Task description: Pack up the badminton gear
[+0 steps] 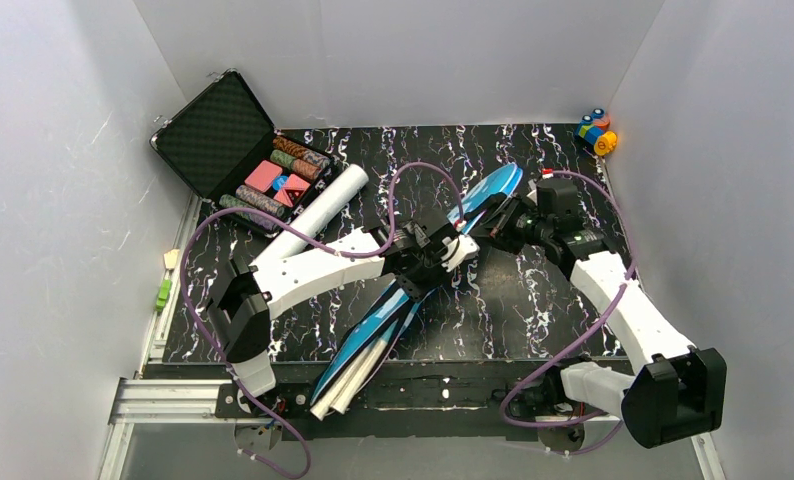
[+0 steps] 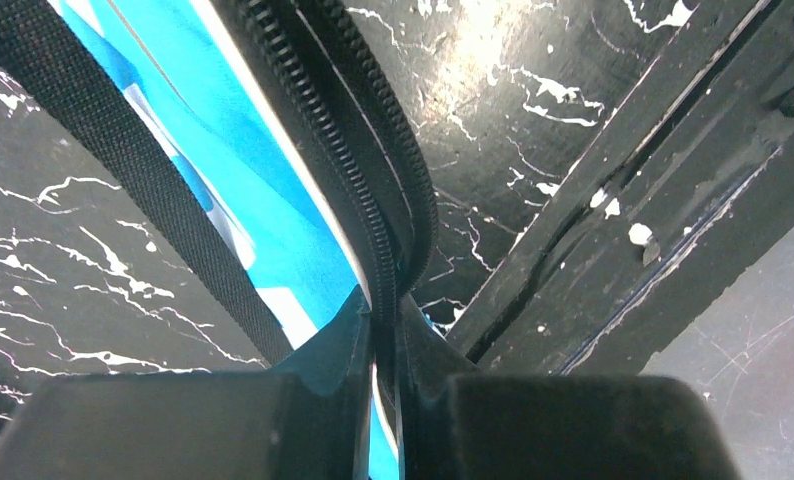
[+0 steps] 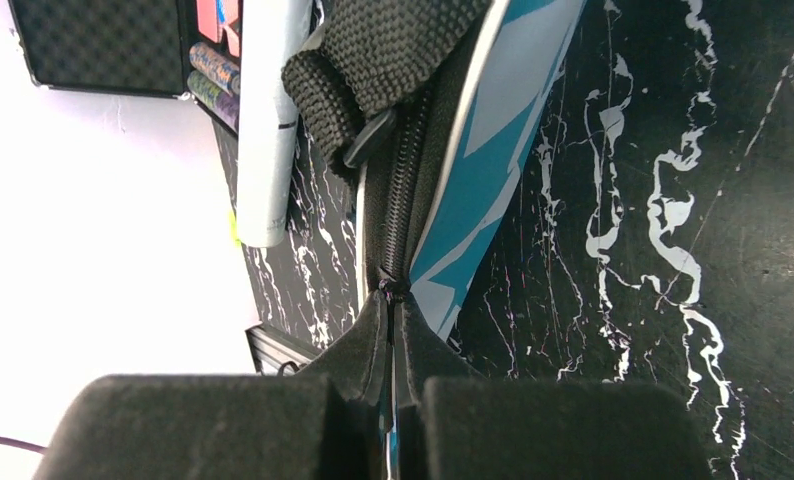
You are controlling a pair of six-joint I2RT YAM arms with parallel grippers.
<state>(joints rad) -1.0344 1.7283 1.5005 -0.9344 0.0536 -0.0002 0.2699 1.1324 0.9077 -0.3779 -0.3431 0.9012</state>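
The blue racket-shaped bag (image 1: 375,322) lies diagonally across the black marbled table (image 1: 533,300). White racket handles (image 1: 351,382) stick out of its near end. My left gripper (image 1: 416,285) is shut on the bag's black zipper edge (image 2: 373,240), and the black strap (image 2: 123,170) runs alongside it. My right gripper (image 1: 483,218) is shut on the zipper edge (image 3: 398,190) near the bag's far end, just below the folded strap (image 3: 393,50). The long white tube (image 1: 318,215) lies left of the bag, outside it. Shuttlecocks are out of view.
An open black case (image 1: 213,135) of coloured chips (image 1: 278,175) sits at the far left, next to the tube (image 3: 268,120). A small orange-and-blue toy (image 1: 596,130) stands in the far right corner. White walls enclose the table, and a metal rail (image 1: 173,400) runs along the near edge.
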